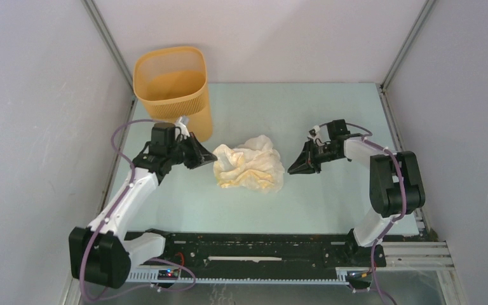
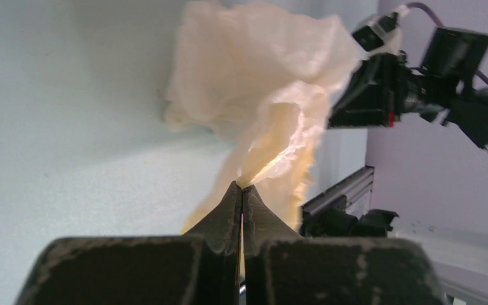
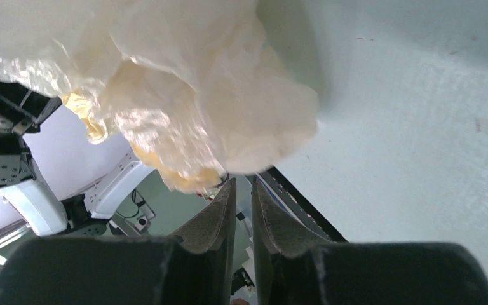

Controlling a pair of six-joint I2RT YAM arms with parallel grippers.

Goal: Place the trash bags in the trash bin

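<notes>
We see a smooth, pale green table (image 1: 330, 197). At its far left stands the ribbed yellow-orange trash bin (image 1: 187, 111), its rim a rounded square. The thin, crinkled cream trash bag (image 1: 249, 166) lies bunched mid-table, outside the bin. The left gripper (image 2: 242, 188) pinches a fold of it. The right gripper (image 3: 243, 183) has its jaws slightly apart beside the bag.
</notes>
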